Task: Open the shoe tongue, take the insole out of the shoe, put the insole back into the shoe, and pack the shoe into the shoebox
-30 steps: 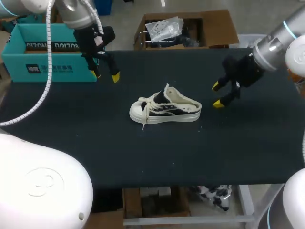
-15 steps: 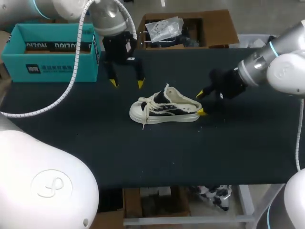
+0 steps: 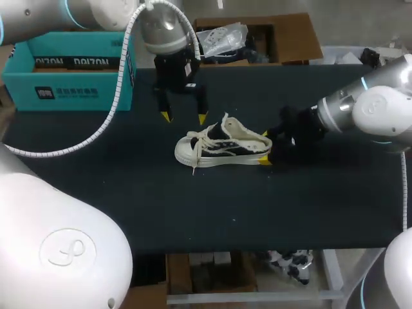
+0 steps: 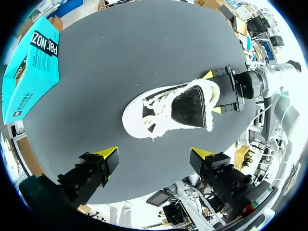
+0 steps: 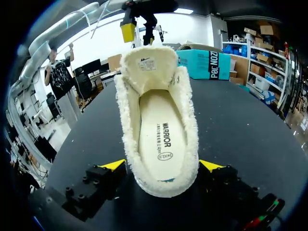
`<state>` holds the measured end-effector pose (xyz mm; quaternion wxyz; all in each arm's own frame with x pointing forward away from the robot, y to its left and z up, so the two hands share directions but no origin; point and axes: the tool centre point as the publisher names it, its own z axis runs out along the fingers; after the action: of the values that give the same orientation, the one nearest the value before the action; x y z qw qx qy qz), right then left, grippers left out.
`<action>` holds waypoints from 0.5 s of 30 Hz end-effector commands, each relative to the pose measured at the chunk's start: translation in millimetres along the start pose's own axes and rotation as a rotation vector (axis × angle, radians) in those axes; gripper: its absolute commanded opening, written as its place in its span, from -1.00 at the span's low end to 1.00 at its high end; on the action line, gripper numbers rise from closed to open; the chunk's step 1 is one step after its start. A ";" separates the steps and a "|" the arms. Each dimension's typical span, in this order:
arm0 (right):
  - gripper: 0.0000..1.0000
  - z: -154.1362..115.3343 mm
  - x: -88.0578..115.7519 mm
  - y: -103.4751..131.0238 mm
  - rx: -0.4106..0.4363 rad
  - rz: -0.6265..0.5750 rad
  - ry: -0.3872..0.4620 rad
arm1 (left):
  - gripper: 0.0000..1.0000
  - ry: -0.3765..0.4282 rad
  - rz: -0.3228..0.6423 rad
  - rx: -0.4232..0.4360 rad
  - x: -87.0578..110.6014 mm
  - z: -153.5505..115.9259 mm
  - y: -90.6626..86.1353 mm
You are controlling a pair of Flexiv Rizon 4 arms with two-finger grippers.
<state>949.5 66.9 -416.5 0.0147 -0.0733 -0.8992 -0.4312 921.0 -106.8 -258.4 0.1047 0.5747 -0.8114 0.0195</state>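
Note:
A cream and black sneaker (image 3: 222, 147) lies on its sole mid-table, toe to the left, laces loose, tongue standing up. Its cream insole (image 5: 161, 132) lies inside the shoe (image 5: 161, 125). My right gripper (image 3: 265, 148) is open at the heel, one yellow tip on each side; in the right wrist view the heel sits between the fingers of that gripper (image 5: 162, 166) with small gaps. My left gripper (image 3: 184, 118) hangs open just behind the toe and laces, holding nothing; below this gripper (image 4: 155, 153) the shoe (image 4: 168, 108) shows. The teal shoebox (image 3: 67, 71) stands open at the back left.
A brown cardboard box (image 3: 251, 38) with bagged items stands behind the table's far edge. The black tabletop (image 3: 193, 212) spreads in front of the shoe. The shoebox (image 4: 36, 62) is well off to the side of my left gripper.
My left gripper has travelled from beside the shoebox rightwards to just behind the shoe. My right gripper has slid left and lower until its fingers straddle the heel. The shoe has not moved.

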 end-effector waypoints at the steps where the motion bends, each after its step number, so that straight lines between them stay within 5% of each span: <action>1: 1.00 9.6 -5.6 -0.6 -0.019 -0.007 0.011 | 1.00 0.005 -0.004 -0.005 4.2 4.7 -6.6; 11: 1.00 19.4 -5.4 -3.1 -0.058 -0.014 0.016 | 1.00 -0.001 -0.015 -0.008 13.5 11.2 -11.5; 12: 0.44 19.7 -4.9 -3.3 -0.060 -0.014 0.012 | 1.00 -0.002 -0.015 -0.009 14.8 12.4 -12.3; 13: -0.40 20.2 -4.3 -3.1 -0.058 -0.014 0.004 | 1.00 -0.005 -0.017 -0.011 16.2 13.4 -13.1; 14: -1.00 20.5 -4.0 -2.9 -0.060 -0.016 0.000 | 1.00 -0.006 -0.018 -0.011 17.8 14.5 -14.0; 15: -1.00 20.7 -3.9 -2.8 -0.059 -0.017 -0.004 | 1.00 -0.009 -0.019 -0.013 19.8 15.7 -15.2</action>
<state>955.8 80.8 -427.6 0.0122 -0.0654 -0.8872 -0.4566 924.4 -125.1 -268.3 0.1079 0.5810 -0.8066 0.0176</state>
